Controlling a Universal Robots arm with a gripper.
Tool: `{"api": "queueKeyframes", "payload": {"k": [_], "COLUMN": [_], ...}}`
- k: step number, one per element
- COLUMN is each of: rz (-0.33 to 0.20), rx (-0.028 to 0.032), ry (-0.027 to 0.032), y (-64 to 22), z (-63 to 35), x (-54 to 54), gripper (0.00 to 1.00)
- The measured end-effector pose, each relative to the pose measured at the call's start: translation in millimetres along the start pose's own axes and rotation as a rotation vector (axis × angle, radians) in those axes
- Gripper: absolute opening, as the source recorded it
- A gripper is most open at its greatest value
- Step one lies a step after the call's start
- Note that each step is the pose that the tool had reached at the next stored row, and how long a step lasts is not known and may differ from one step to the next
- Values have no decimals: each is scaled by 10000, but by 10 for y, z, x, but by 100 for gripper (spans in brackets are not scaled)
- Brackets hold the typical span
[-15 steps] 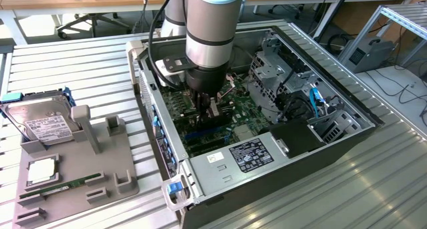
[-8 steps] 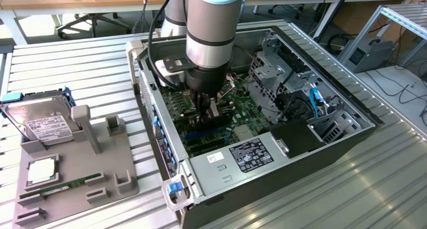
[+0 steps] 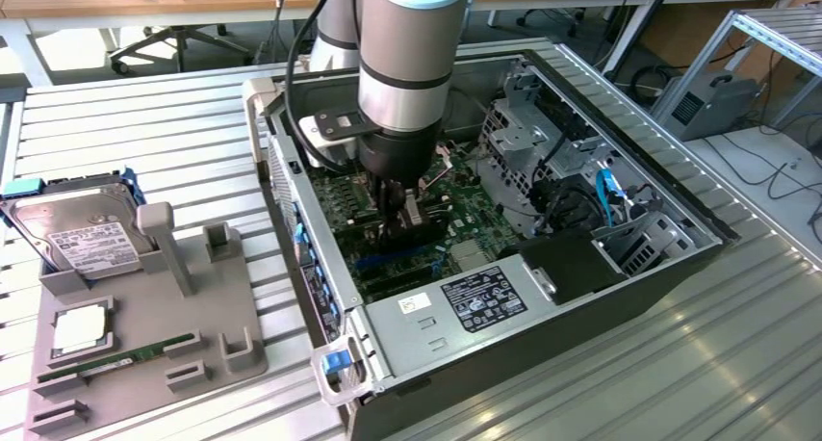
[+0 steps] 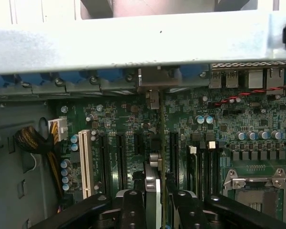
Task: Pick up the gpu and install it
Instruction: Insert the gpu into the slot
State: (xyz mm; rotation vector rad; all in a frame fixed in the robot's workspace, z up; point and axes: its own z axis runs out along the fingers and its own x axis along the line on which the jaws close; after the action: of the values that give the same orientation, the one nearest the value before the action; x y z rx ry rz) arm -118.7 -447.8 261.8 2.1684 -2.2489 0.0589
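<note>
GPU (image 4: 155, 157) stands on edge at frame centre, clamped in the gripper (image 4: 155, 202) over the motherboard (image 4: 257, 143) slots inside the open computer case (image 3: 642, 186). Case walls crowd the arm; the slatted metal desk (image 3: 129, 123) beyond holds a grey tray (image 3: 122, 364).

At frame centre the gripper (image 3: 400, 220) reached down into the open computer case (image 3: 668, 205), holding the gpu (image 3: 414, 213) upright over the motherboard (image 3: 469, 215); a grey tray (image 3: 129, 364) lay lower left.

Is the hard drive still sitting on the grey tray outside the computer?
Yes, the hard drive rests on the grey tray, beside the computer case.
</note>
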Motion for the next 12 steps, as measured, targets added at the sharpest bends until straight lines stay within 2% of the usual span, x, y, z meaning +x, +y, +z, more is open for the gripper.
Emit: {"api": "queueKeyframes", "payload": {"k": [12], "rz": [-203], "rx": [7], "ry": [-3], "y": [0], "z": [0], "x": [0], "gripper": [27]}}
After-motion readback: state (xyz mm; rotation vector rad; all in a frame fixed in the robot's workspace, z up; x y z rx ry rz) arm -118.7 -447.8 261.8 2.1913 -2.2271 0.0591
